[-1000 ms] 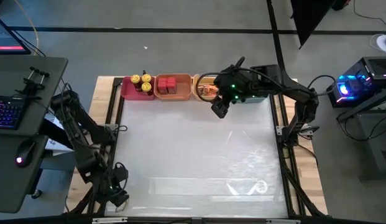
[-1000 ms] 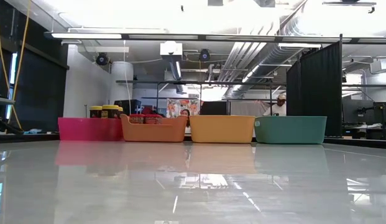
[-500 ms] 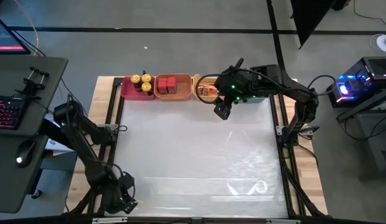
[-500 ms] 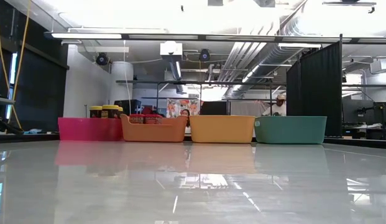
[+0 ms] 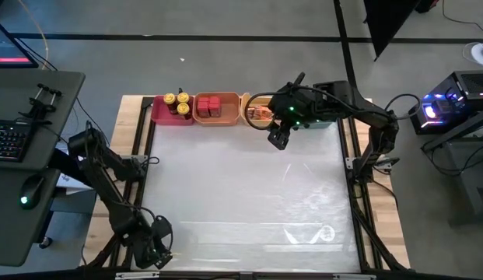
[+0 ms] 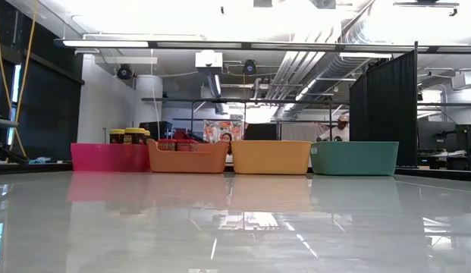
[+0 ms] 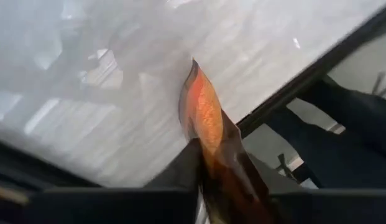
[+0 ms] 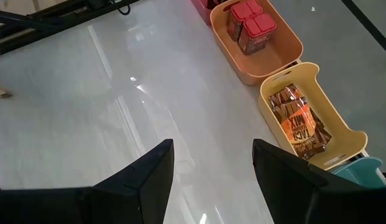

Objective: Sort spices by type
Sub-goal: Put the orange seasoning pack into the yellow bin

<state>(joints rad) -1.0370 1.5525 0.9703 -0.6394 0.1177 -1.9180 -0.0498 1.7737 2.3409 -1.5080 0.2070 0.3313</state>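
My left gripper is at the table's near left corner, shut on an orange-brown foil packet. In the high view the gripper hides this packet. My right gripper hangs open and empty above the table, just in front of the yellow bin. More foil packets lie in that bin. Red boxes stand in the orange bin. Yellow-lidded jars stand in the pink bin. My left gripper pinches the foil packet between its two fingers, which lie on the packet's flat faces. The fingers slant steeply down from above. The packet shows edge-on, and its free end reaches out past the fingertips. Whether it touches the table I cannot tell.
The pink, orange, yellow and teal bins stand in a row along the table's far edge. The right arm partly covers the teal one in the high view. A desk with a keyboard stands to the left of the table.
My left arm has sunk lower over the table's near left corner and shifted a little toward the table's right. The right arm has stayed in front of the yellow bin.
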